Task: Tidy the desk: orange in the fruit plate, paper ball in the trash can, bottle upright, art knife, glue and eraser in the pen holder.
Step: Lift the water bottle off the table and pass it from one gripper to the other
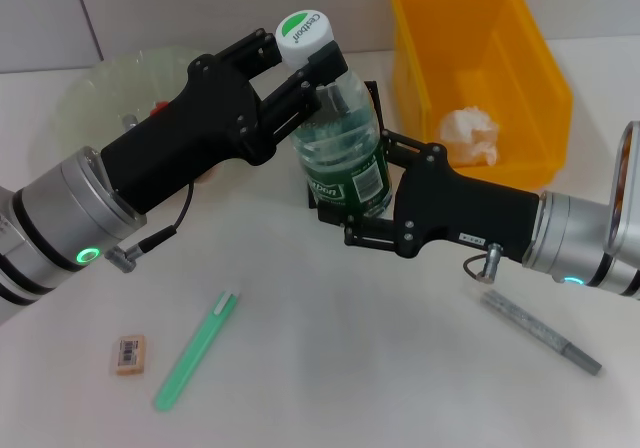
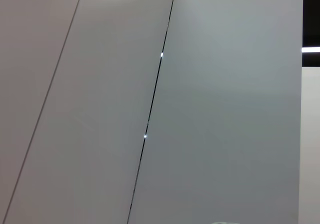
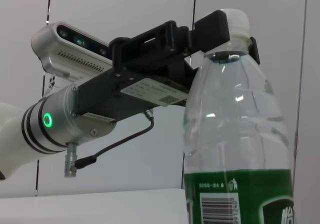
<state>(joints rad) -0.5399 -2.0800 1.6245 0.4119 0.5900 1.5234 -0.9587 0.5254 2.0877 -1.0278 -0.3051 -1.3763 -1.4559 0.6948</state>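
A clear bottle [image 1: 340,138] with a green label and white cap is held upright in the air at the centre. My left gripper [image 1: 300,63] is shut on its neck just under the cap. The right wrist view shows the bottle [image 3: 235,134] close up with that left gripper [image 3: 231,39] clamped on the neck. My right gripper [image 1: 362,193] is shut on the bottle's lower body, one finger on each side. The paper ball [image 1: 468,133] lies in the yellow bin [image 1: 540,58]. The eraser [image 1: 128,355] and a green art knife [image 1: 195,353] lie at the front left. A grey stick [image 1: 540,333] lies at the front right.
A translucent green plate [image 1: 110,78] sits at the back left behind my left arm, with a bit of orange colour showing in it. A dark mesh object [image 1: 372,93] is mostly hidden behind the bottle. The left wrist view shows only wall panels.
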